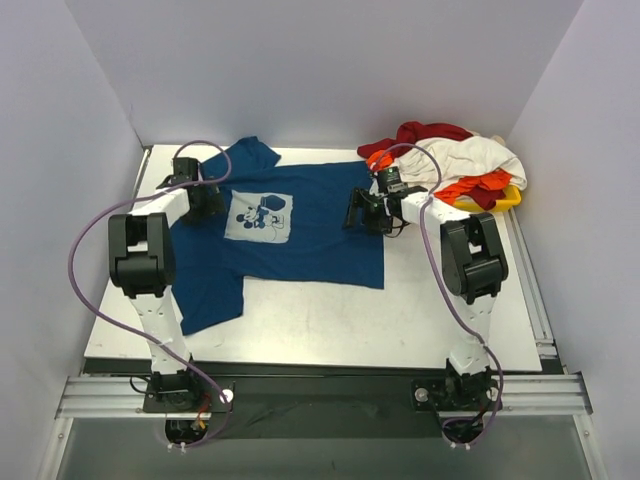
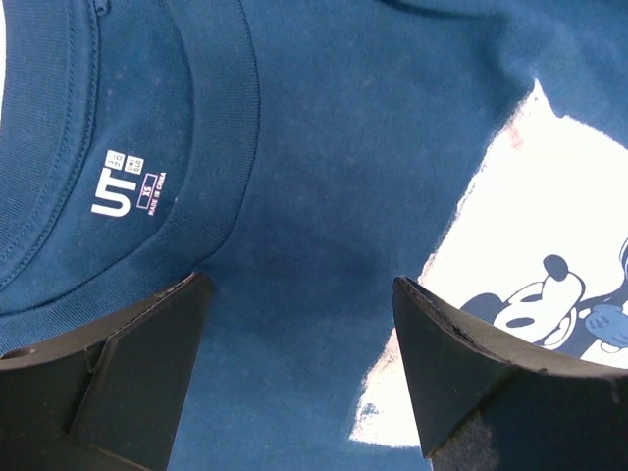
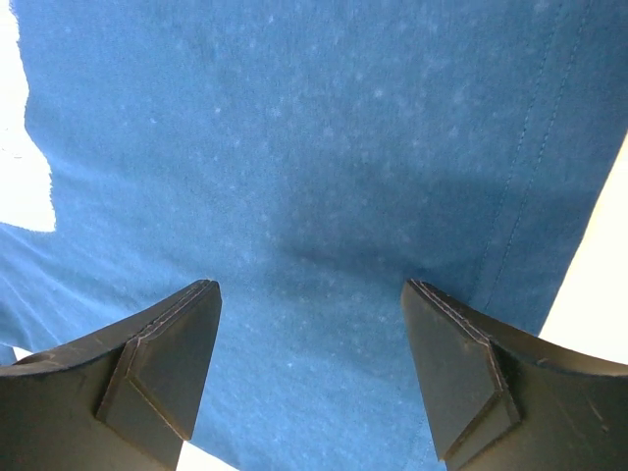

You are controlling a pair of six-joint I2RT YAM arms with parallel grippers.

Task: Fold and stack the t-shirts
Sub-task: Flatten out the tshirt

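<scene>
As I looked down, the left gripper [image 1: 207,201] and right gripper [image 1: 354,213] hung over the dark blue t-shirt [image 1: 310,245], flat on the white table [image 1: 420,310] between white walls [image 1: 320,60]. Left wrist: jaws stood wide, empty, at the collar [image 2: 221,118]. Right wrist: likewise, beside a seam [image 3: 520,157].

Only a sliver of the flat yellow plastic tray [image 1: 508,200] shows beneath the heaped red, white and orange cloth shirts [image 1: 455,158] at the far right corner of the tabletop [image 1: 330,320]; their number is unclear.
</scene>
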